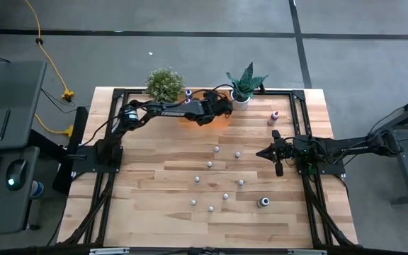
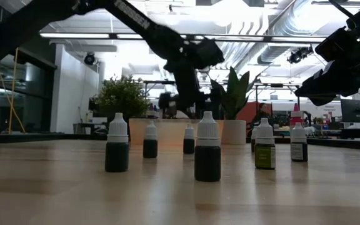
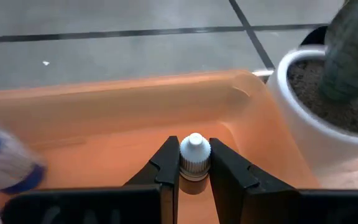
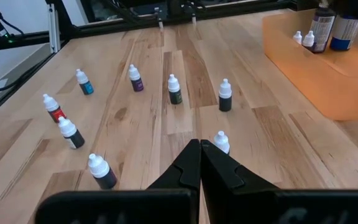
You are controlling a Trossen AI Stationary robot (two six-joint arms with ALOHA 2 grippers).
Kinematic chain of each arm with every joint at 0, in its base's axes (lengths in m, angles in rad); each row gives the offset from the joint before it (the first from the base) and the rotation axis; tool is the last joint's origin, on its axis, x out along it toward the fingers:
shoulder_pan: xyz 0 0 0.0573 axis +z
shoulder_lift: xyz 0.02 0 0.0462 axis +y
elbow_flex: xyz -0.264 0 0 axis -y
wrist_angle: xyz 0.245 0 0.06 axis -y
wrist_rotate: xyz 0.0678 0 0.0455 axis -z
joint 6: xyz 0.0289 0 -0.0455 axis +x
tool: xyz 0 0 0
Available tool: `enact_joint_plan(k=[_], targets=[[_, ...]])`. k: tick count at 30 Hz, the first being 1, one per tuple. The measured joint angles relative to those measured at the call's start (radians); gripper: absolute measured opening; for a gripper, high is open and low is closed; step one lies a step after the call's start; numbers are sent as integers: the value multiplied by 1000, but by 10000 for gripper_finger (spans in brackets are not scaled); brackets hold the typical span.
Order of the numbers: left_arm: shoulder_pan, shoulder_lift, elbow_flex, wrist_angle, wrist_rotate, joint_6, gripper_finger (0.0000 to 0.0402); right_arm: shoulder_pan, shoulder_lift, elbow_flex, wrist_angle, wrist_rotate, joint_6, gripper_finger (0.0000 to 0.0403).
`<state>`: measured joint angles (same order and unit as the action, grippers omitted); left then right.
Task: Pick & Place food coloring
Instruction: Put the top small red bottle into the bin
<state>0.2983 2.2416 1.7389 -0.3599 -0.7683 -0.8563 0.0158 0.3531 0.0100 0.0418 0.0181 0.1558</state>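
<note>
Nearest the low camera, small white-capped bottles (image 2: 207, 149) of food coloring are seen standing upright and scattered across the wooden table (image 1: 161, 212), apart from one another, with one darker round bottle (image 1: 263, 202) toward the right side. At mid-table on the right, the right gripper (image 1: 261, 152) is held above the wood with its fingers pressed together and nothing between them; in its wrist view one bottle (image 4: 221, 142) stands just beyond the fingertips. Farther back, the left gripper (image 3: 194, 163) is poised over the orange bin (image 3: 104, 118) at the table's far edge, its fingers clamped on the white cap of a tiny bottle (image 3: 195, 155). A few more bottles (image 4: 307, 39) are seen standing inside the bin. Behind it, a bushy potted plant (image 1: 165, 85) and a spiky plant in a white pot (image 1: 244, 86) are set, and a pink bottle (image 1: 274, 117) stands on the table near the right rear corner.
</note>
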Motion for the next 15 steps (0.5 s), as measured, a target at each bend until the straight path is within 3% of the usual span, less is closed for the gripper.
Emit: enact_joint_plan(k=[7, 15], targets=[[-4, 25, 1, 1, -46, 25, 50, 0, 0, 0, -1, 0, 0, 0], [-4, 26, 11, -20, 6, 66, 50, 0, 0, 0, -1, 0, 0, 0]])
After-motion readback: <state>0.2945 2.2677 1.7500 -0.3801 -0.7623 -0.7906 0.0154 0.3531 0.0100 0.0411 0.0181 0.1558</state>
